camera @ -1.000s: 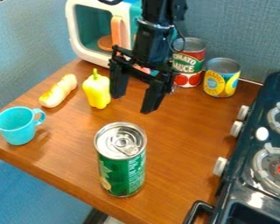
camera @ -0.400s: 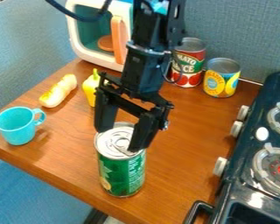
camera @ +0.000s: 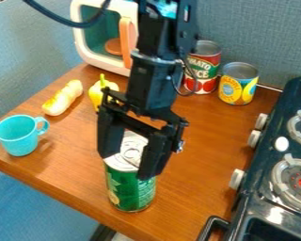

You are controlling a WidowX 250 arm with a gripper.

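The black gripper [camera: 125,164] is at the top of a green can [camera: 130,187], its fingers apart, one at the can's left rim and the other over its right side. The can stands upright near the front edge of the wooden table, and its silver lid shows between the fingers. Whether the fingers touch the can, I cannot tell. Behind the gripper to the left, a yellow pepper [camera: 98,92] is partly covered by it.
A turquoise cup [camera: 18,135] and a yellow-white toy food piece [camera: 62,98] are at left. A toy microwave [camera: 81,47] stands behind. Toward the back right are a tomato can [camera: 202,68] and a yellow can [camera: 238,84]. A dark stove [camera: 261,179] borders the right side.
From above the table's middle, the gripper has moved toward the camera and down, arriving around the top of the green can. The can has not moved.
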